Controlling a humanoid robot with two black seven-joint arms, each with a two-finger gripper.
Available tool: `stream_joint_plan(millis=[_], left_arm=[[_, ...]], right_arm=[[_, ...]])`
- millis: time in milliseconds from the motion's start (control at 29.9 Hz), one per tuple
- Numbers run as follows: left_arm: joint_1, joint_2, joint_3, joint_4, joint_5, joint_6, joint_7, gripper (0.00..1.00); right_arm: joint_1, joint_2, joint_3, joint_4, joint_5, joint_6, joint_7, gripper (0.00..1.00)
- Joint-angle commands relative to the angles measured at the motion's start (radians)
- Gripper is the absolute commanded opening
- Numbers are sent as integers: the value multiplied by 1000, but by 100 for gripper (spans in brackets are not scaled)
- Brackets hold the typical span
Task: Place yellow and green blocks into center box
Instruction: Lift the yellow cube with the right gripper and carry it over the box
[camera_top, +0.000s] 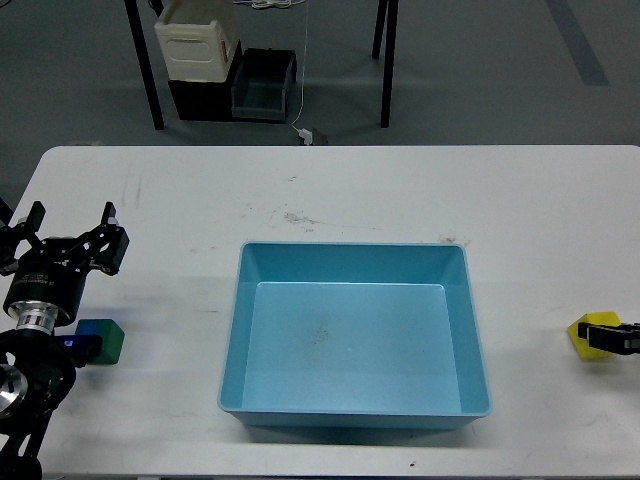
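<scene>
The blue center box (232, 330) stands open and empty in the middle of the white table. A green block (103, 341) lies on the table at the left, beside my left arm. My left gripper (66, 238) is open, its fingers spread, a little beyond the green block and apart from it. A yellow block (590, 336) sits at the far right edge of the view. My right gripper (612, 340) reaches in from the right edge; its dark fingers close on the yellow block, and most of the gripper is out of view.
The table's (340, 190) front edge runs close below the box. Beyond the table's far edge stand black table legs (147, 70), a cream container (197, 42) and dark bins (262, 85) on the floor.
</scene>
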Motion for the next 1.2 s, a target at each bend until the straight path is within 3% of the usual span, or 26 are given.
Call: stream_joint_plan(millis=[0,267,334,468,601,768,935,1169], left_arm=[[-1,1,0,0,0,0,0,100],[0,5,-2,-2,0,-1,0,100],[0,5,-2,-2,0,0,0,100],[-1,5,-2,-2,0,0,0,100],[-1,5,-2,-2,0,2,0,100],[-3,6,-2,-2,0,2,0,100],[-4,8,-3,-2,0,2,0,100],[-14,9,-11,-2,0,3,-2,100]], right_arm=[[11,-9,61,26,7,-14,3,0],[134,-99,133,150,9,-7,15,0],[195,-125,133,150,7,-2,61,0],[359,-184,130,155,-16,52,202,0],[525,-177,125,165,-141,151,203,0],[674,-124,38,224,-296,173,203,1],[845,-47,-144,291,-388,173,203,1],[1043,157,-462,293,-382,174,203,1]])
